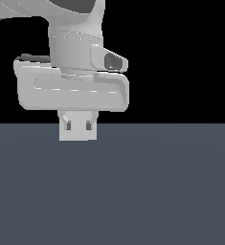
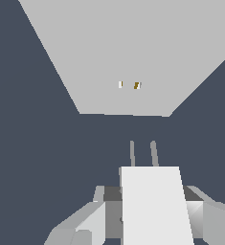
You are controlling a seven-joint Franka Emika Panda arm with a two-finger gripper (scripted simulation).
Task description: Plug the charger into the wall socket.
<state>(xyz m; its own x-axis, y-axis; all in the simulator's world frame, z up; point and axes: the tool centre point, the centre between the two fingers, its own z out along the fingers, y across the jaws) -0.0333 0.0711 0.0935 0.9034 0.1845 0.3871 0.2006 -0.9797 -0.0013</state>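
Firmly closed hand (image 2: 152, 210) gripping charger (image 2: 154, 206), prongs facing wall socket (image 2: 128, 57)

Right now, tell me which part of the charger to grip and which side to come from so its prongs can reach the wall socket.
Grip the charger by the two flat, parallel sides of its block, coming from the rear end, opposite the prongs. The gripper clamps it this way now, which leaves the prongs free and pointing at the wall socket.
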